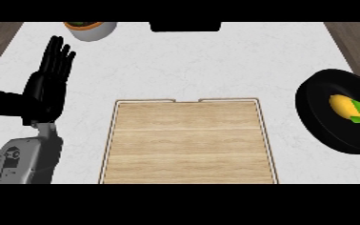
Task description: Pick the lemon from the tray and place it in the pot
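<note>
Fingers (60,57) of left hand (45,88) were straight, upright at left edge, holding nothing; yellow oval lemon (342,106) lay inside black round pot (316,119), right of pale wooden tray (186,143).

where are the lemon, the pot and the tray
lemon (342,106), head view, on its yellow top
pot (314,119), head view, on its black left wall
tray (188,143), head view, on its bare wooden floor
</note>
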Available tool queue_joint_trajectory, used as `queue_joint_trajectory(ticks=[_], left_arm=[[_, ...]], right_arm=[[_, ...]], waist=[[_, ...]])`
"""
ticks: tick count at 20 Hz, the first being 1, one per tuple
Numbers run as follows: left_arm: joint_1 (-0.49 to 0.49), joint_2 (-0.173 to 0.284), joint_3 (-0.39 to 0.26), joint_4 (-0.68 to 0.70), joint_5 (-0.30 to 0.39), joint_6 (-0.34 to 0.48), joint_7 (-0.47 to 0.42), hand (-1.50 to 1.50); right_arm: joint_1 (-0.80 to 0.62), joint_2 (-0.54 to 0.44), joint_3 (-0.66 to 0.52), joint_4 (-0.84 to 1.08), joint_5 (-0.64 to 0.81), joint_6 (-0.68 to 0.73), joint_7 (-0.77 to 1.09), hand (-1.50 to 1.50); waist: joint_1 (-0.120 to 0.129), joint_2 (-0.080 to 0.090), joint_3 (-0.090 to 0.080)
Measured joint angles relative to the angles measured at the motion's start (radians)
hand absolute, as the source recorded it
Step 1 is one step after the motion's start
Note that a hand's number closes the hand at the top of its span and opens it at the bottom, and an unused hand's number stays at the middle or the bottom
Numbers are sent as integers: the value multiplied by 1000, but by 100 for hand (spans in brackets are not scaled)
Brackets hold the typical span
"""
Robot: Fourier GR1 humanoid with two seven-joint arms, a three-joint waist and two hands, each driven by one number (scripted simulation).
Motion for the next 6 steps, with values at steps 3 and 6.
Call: queue_joint_trajectory(ticks=[3, 6], left_arm=[[5, 1, 1, -10, 0, -7, 6, 0], [15, 4, 6, -36, 6, -14, 20, 0]], right_arm=[[74, 18, -63, -10, -113, 34, -70, -150], [139, 56, -113, -22, -203, 60, -145, -150]], waist=[[0, 0, 0], [0, -1, 0]])
